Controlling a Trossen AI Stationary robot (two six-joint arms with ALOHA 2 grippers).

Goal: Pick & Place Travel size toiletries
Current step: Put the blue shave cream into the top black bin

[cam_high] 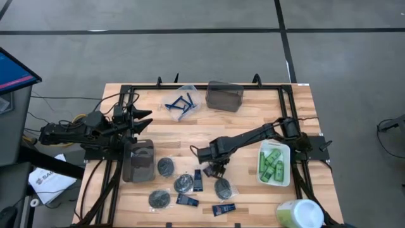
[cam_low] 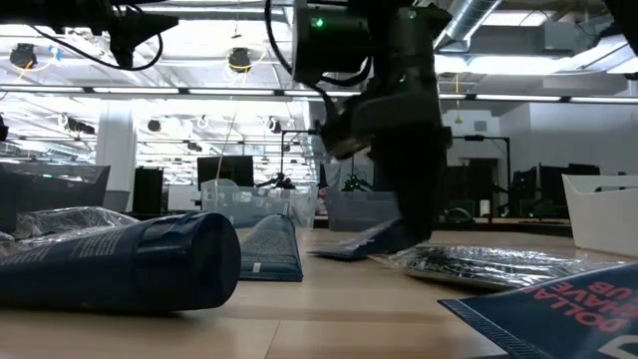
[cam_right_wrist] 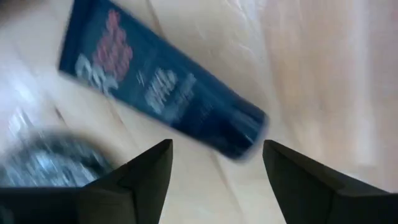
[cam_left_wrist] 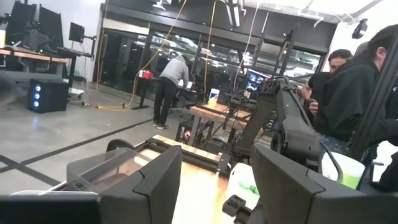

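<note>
Navy tubes (cam_high: pixel 198 180) and dark discs in clear wrap (cam_high: pixel 166 166) lie flat on the wooden table's near middle. Bright green mini bottles (cam_high: pixel 274 163) lie in a white tray (cam_high: pixel 288 152) at the right. Blue razors (cam_high: pixel 180 103) sit in a clear bin at the back. My right gripper (cam_high: pixel 215 168) points down, open, just above one navy tube (cam_right_wrist: pixel 161 93). The tube lies ahead of the fingertips (cam_right_wrist: pixel 149 171), not between them, with a wrapped disc (cam_right_wrist: pixel 46 158) beside it. My left gripper (cam_high: pixel 144 120) waits open at the table's left, pointing level.
A dark grey bin (cam_high: pixel 138 160) stands near my left arm and another grey bin (cam_high: pixel 224 96) at the back. A large white-topped tub (cam_high: pixel 299 214) sits at the near right corner. People stand beyond the table (cam_left_wrist: pixel 348 93).
</note>
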